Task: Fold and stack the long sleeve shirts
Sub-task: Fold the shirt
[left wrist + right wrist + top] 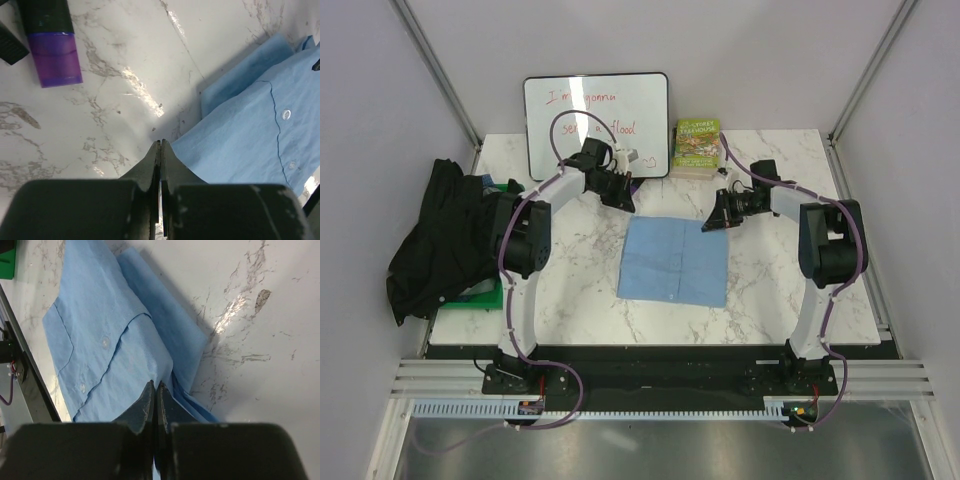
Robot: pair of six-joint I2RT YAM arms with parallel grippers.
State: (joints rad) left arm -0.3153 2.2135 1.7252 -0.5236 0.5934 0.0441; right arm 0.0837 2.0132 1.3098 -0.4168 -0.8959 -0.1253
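The light blue shirt (675,260) lies folded into a flat rectangle in the middle of the table, button front up. It also shows in the left wrist view (260,135) and the right wrist view (110,355). The black shirt (440,240) lies in a crumpled heap at the table's left edge. My left gripper (618,195) is shut and empty, low over bare marble just off the blue shirt's far left corner (160,142). My right gripper (715,218) is shut at the shirt's far right corner (155,385); blue cloth shows between its jaws.
A whiteboard (597,122) leans on the back wall, a purple-capped marker (54,50) lying near it. A green-covered book (697,145) stands at the back right. A green flat thing (480,297) lies partly under the black shirt. Walls close off three sides.
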